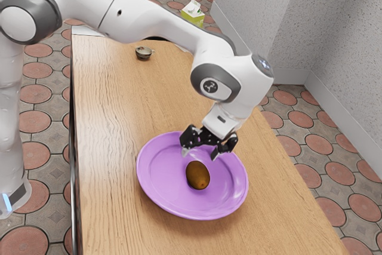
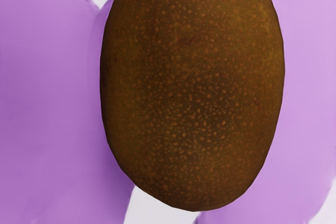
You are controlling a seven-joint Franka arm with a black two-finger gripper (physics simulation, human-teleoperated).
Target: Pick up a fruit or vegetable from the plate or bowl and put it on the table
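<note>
Right now, the brown fruit (image 1: pixel 197 175) lies on the purple plate (image 1: pixel 160 174) beneath the gripper (image 1: pixel 200 154), its fingers wide apart, empty.

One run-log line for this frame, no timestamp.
tool: open, above purple plate | brown fruit: on plate, not gripped | put-down: not yet done

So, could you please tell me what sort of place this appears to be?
Probably a kitchen or dining area, rendered in simulation: a wooden table bears a purple plate holding a brown fruit, and the floor has round reddish tiles.
</note>
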